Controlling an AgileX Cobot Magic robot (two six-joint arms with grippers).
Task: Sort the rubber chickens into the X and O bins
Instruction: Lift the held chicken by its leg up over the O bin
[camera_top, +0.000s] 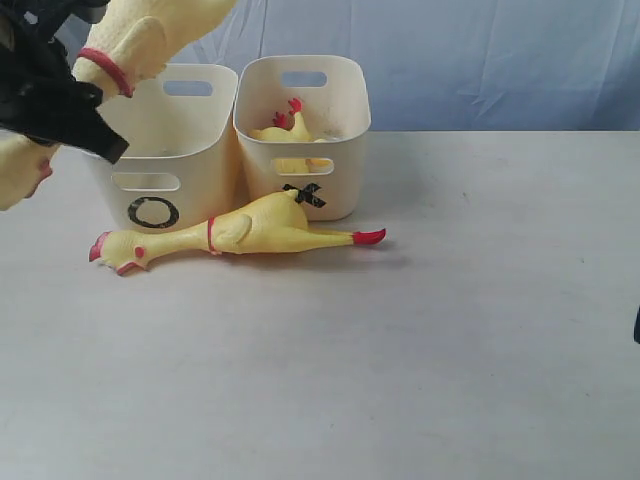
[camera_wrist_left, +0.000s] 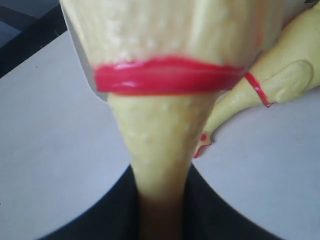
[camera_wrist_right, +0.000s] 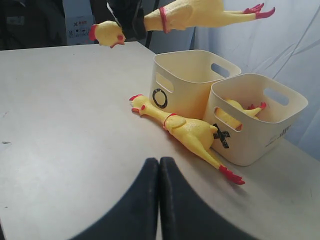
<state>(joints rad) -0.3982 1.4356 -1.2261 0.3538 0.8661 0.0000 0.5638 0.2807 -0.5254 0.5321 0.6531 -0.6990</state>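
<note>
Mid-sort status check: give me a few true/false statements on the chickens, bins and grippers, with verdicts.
1. The left gripper holds a chicken up by the neck. True.
2. The O bin has a chicken in it. False: it looks empty; the binned chicken is in the X bin.
3. A third chicken lies on the table in front of both bins. True.
4. The right gripper is open. False: its jaws are shut on nothing.
5. The third chicken's head is by the X bin. False: its head is by the O bin, and its feet point past the X bin.
</note>
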